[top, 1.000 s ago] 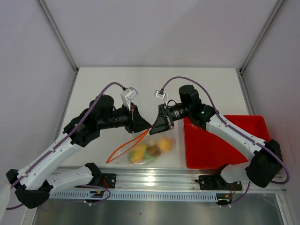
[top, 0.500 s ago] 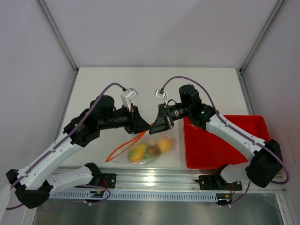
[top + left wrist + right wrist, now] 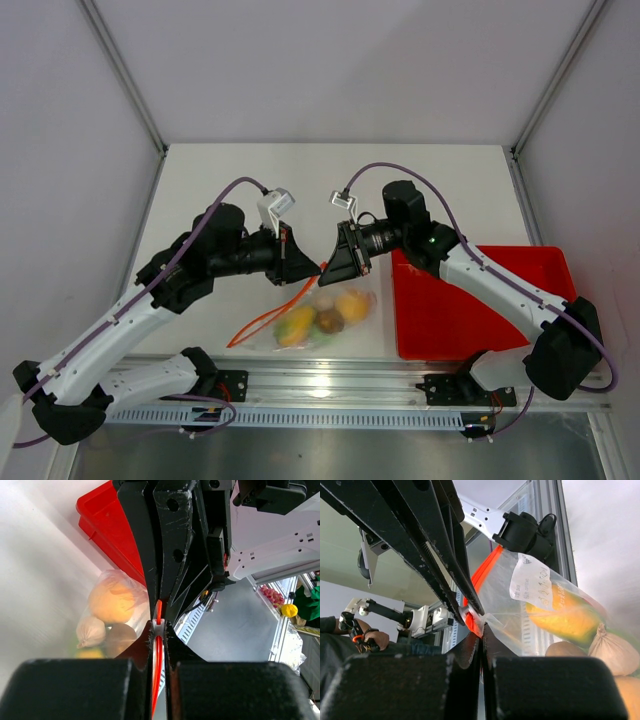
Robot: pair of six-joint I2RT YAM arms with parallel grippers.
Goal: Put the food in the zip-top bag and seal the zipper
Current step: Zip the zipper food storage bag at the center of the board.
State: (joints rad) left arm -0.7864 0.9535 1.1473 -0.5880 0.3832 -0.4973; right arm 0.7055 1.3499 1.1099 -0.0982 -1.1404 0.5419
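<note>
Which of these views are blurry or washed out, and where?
Top external: sharp, evenly lit, only soft shadows. Left wrist: its own jaws a dark blur at the bottom, the table blown out white, the food slightly soft. Right wrist: near jaws blurred, the zipper crisp, bright washout at right.
</note>
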